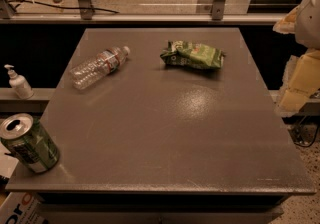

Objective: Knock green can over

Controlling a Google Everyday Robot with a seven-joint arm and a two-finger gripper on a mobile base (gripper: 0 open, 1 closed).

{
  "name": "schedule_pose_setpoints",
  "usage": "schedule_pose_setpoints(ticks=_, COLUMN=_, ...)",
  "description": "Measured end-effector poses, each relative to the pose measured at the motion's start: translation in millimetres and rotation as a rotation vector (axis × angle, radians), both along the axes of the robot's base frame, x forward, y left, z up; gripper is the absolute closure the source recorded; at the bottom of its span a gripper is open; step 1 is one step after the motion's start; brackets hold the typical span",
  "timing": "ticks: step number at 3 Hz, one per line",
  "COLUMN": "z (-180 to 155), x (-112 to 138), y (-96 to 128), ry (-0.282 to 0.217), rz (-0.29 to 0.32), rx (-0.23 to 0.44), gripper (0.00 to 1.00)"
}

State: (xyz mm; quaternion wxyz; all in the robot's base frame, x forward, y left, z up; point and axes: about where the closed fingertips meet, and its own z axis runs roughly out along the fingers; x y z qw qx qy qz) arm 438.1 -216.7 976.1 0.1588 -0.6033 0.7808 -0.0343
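Green can [28, 143]: at the front-left corner of the table [165, 133], right against its left edge. Its silver top with the opened mouth faces up and toward the camera. The body looks slanted to the left in this view, and I cannot tell whether it stands truly upright.
Contact: nothing touches the can.
My gripper [299, 83]: off past the right edge of the table, at the right border of the view and partly cut off. It is well apart from the can, on the opposite side of the table.
Gripper state: it is spread fully open. I see nothing held in it, and it rests on nothing on the table.
Clear plastic bottle [99, 67]: lying on its side toward the back-left of the table, white cap pointing to the back right, well apart from the can.
Green snack bag [192, 55]: lying flat near the back of the table, right of the bottle.
Pump dispenser [18, 83]: white, standing on the ledge left of the table.
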Motion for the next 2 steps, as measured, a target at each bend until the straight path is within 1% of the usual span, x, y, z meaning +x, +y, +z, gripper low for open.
schedule_pose_setpoints(ticks=1, z=0, x=0, y=0, ry=-0.002, rz=0.000, rx=0.000, gripper=0.00)
schedule_pose_setpoints(ticks=2, z=-10, x=-5, y=18, ry=-0.021, rz=0.035, rx=0.068, gripper=0.00)
